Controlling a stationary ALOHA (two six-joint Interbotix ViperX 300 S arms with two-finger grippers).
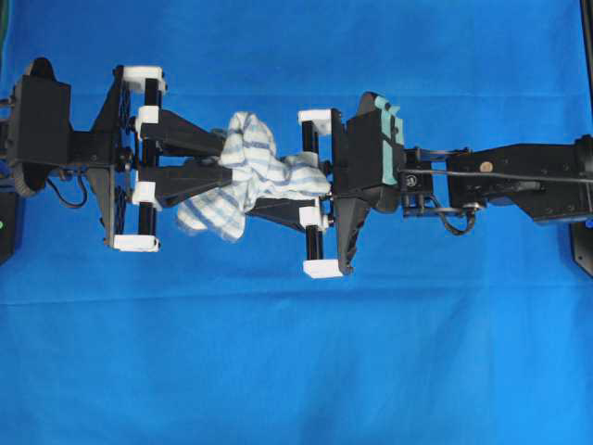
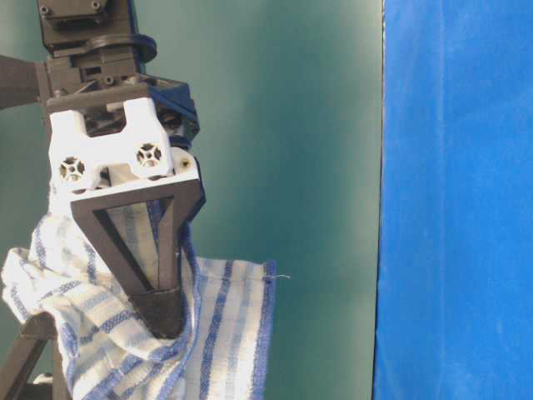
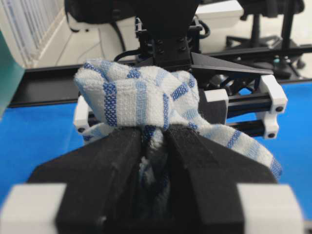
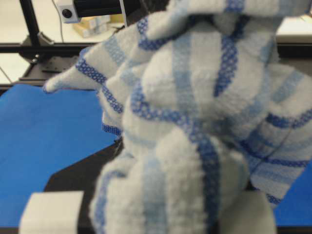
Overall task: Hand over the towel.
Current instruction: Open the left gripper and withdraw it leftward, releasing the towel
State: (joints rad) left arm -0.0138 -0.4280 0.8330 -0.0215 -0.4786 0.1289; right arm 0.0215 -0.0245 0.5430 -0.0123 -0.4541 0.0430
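Mid-handover: both grippers are pinching the towel (image 1: 255, 167).
The towel is hanging between them above the blue sheet (image 1: 296, 371); your right gripper (image 1: 278, 190) is clamped on it, your left gripper (image 1: 225, 159) is narrowly gripping; next, release left.

I count one towel (image 1: 252, 167), a single striped cloth bunched between my arms. I count two pincers: my left pincer (image 1: 227, 159) and my right pincer (image 1: 269, 199), one on each arm, so two arms as well. Each pincer has two black fingers (image 3: 97, 170), four in all, though the cloth hides parts of them. One blue sheet (image 1: 296, 352) covers the table from edge to edge. In the left wrist view I can make out two office chairs (image 3: 273, 19) in the room behind; their details are too dim to tell.
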